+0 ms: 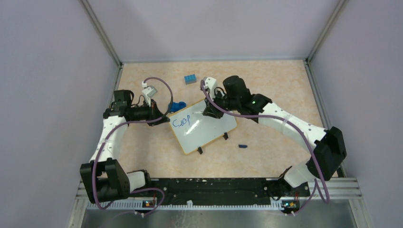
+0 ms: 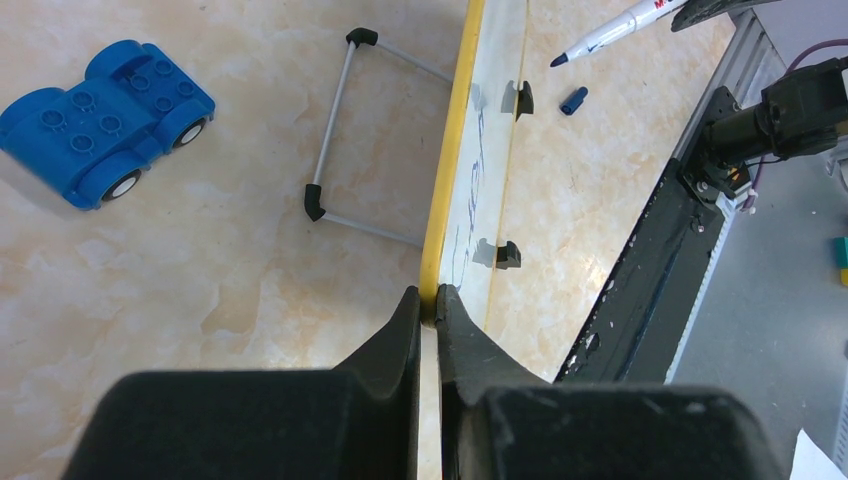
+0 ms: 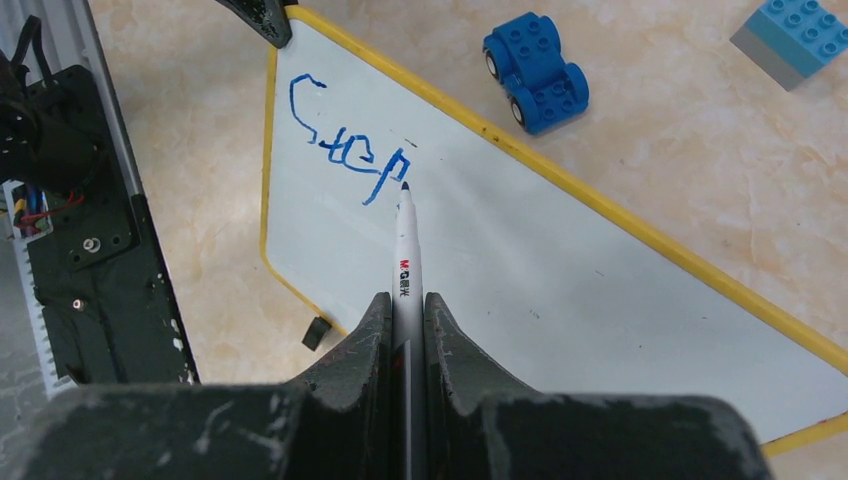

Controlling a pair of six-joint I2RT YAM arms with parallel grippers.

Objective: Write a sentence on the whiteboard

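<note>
The whiteboard (image 1: 204, 126), white with a yellow rim, lies tilted mid-table. The top and right wrist views show its white face (image 3: 560, 270). The left wrist view shows it edge-on (image 2: 452, 130). The sentence (image 3: 345, 150) is blue writing near the board's left end (image 1: 182, 122). My left gripper (image 2: 430, 300) is shut on the yellow rim at the board's left corner (image 1: 165, 119). My right gripper (image 3: 406, 305) is shut on a white marker (image 3: 405, 250). The marker's tip sits just right of the last blue letter. The right gripper (image 1: 211, 114) hovers over the board's far edge.
A blue toy car (image 1: 178, 107) (image 2: 105, 120) (image 3: 535, 70) stands just beyond the board's far left corner. A light blue brick (image 1: 190, 79) (image 3: 795, 35) lies farther back. The blue marker cap (image 1: 243, 146) (image 2: 573, 100) rests right of the board. A wire stand (image 2: 340, 140) props the board.
</note>
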